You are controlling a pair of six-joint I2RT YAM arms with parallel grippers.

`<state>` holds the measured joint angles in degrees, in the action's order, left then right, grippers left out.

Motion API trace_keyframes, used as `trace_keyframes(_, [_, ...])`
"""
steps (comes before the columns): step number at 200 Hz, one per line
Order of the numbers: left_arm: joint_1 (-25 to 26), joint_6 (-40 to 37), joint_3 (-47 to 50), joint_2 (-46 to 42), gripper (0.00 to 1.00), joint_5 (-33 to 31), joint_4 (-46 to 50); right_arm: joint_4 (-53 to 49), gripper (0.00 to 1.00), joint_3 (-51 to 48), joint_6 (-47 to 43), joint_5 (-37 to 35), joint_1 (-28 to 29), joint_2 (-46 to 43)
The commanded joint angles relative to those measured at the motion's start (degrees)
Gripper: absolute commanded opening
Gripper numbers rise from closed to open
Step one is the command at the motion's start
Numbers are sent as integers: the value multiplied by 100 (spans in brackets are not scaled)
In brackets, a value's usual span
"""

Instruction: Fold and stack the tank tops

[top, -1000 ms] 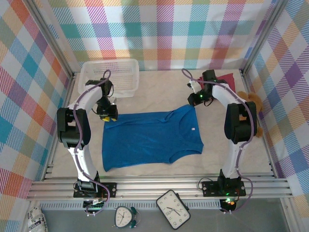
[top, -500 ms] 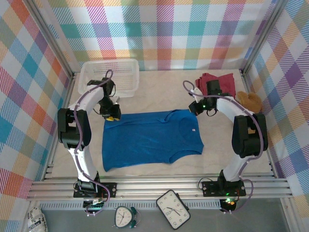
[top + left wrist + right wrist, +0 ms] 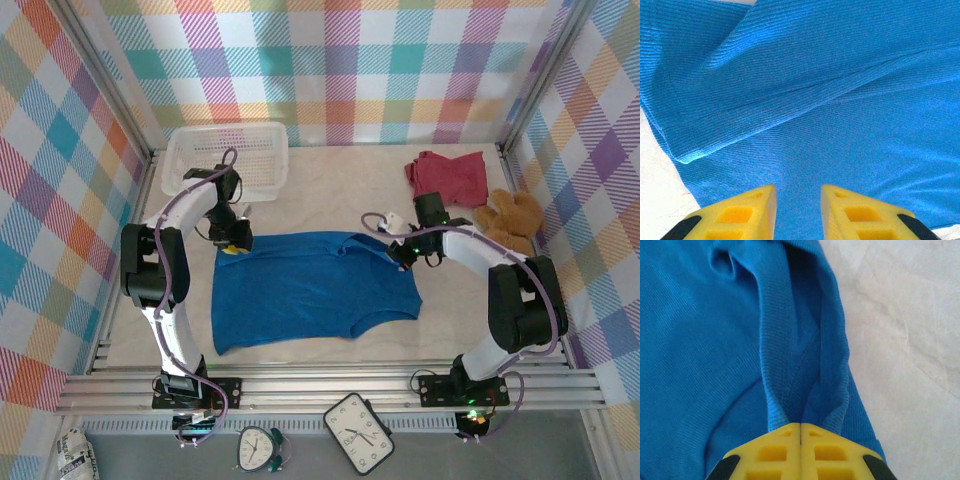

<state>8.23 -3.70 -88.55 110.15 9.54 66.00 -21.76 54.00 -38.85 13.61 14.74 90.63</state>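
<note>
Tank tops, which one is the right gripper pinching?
The bright blue tank top spread flat mid-table; the right gripper is shut on its shoulder. The dark red heap lies bunched far right, untouched.

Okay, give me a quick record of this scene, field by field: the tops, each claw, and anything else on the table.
blue tank top: spread nearly flat mid-table, far side folded over
red tank tops: crumpled heap, far right corner; count unclear
left claw: open, over the blue tank top's far left corner
right claw: shut, pinching a bunched strap of the blue tank top
teddy bear: right edge, beside the red heap
basket: white, far left corner
</note>
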Motion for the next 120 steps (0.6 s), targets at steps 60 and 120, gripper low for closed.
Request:
trace_keyframes(60, [-148, -166, 20, 496, 25, -607, 137, 1005, 1, -526, -1517, -1911, 226, -9])
trace_keyframes(120, [-251, -170, 22, 848, 22, -905, 84, 2008, 1, -764, -2016, -1634, 371, -12])
